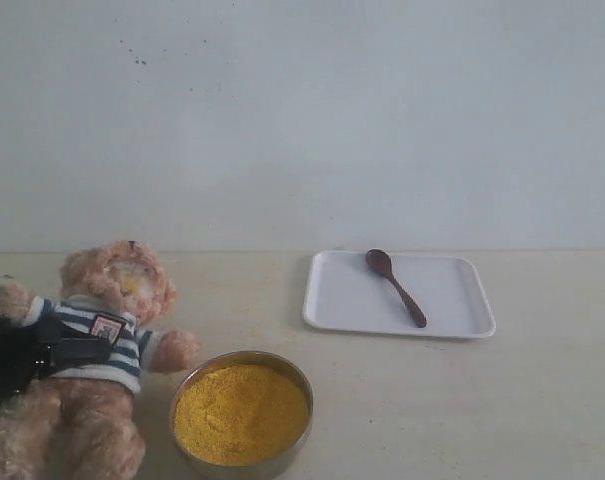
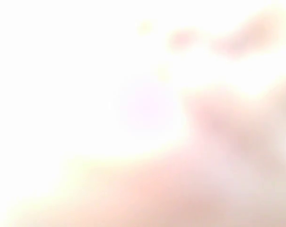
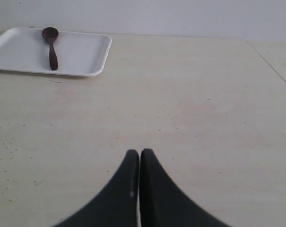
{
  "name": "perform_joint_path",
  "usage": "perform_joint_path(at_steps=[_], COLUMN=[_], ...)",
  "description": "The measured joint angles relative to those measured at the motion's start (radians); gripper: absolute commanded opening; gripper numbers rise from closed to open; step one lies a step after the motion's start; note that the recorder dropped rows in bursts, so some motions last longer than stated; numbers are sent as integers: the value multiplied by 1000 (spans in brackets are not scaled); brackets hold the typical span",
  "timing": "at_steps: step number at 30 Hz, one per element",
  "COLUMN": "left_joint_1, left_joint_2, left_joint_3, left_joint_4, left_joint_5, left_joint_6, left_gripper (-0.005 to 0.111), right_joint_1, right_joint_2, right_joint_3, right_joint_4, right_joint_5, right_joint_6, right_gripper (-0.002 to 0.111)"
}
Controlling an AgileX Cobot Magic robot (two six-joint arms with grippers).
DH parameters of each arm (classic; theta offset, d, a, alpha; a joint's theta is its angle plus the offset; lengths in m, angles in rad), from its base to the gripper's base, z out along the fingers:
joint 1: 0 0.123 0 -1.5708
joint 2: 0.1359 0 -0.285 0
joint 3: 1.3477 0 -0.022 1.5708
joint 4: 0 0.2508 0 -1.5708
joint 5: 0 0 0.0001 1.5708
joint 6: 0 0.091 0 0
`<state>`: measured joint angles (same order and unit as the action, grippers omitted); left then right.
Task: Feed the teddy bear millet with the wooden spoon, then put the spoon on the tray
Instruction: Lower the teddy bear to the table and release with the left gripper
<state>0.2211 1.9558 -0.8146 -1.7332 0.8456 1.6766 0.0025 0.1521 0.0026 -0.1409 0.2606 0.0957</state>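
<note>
From my station, the exterior view shows the teddy bear (image 1: 102, 350) slumped at the left of the worktop (image 1: 502, 400). Its head is toward the wall and its legs run off the near edge of the picture. There is a yellowish patch on its muzzle.

The left gripper (image 1: 82, 350) comes in from the left edge, its black fingers lying across the bear's striped shirt just below the badge. I cannot tell whether it is clamped on the plush or only resting against it. The left wrist view gives me nothing but a washed-out pinkish blur.

Just right of the bear, near its outstretched arm, stands the round steel bowl (image 1: 300, 385). It is filled almost to the rim with millet (image 1: 240, 412).

The tray (image 1: 447, 295) sits farther back and to the right, well apart from the bowl. The wooden spoon (image 1: 395, 287) lies flat on it, about mid-tray and on a diagonal. Its oval bowl points toward the far rim and its handle runs toward the near right.

In the right wrist view the right gripper (image 3: 139, 153) has its two dark fingers pressed together with nothing between them, over bare worktop. The same view shows the tray (image 3: 81, 52) well apart from the gripper, with the spoon (image 3: 52, 47) resting on it untouched. A few small specks lie scattered on the worktop on the tray's side.
</note>
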Motion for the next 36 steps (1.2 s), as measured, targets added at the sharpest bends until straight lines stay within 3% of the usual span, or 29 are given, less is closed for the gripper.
perform_joint_path(at_steps=[15, 17, 22, 31, 36], left_joint_1=[0, 0, 0, 0, 51], left_joint_2=[-22, -22, -22, -22, -77], left_joint_3=[0, 0, 0, 0, -2], left_joint_4=[0, 0, 0, 9, 24], left_joint_5=[7, 4, 2, 24, 26], left_joint_6=[39, 36, -28, -63, -63], left_gripper=[67, 74, 108, 110, 110], right_joint_1=[0, 0, 0, 0, 0], right_joint_2=[0, 0, 0, 0, 0], right_joint_3=[0, 0, 0, 0, 0], right_joint_4=[0, 0, 0, 0, 0], right_joint_5=[0, 0, 0, 0, 0], right_joint_6=[0, 0, 0, -1, -1], right_gripper=[0, 0, 0, 0, 0])
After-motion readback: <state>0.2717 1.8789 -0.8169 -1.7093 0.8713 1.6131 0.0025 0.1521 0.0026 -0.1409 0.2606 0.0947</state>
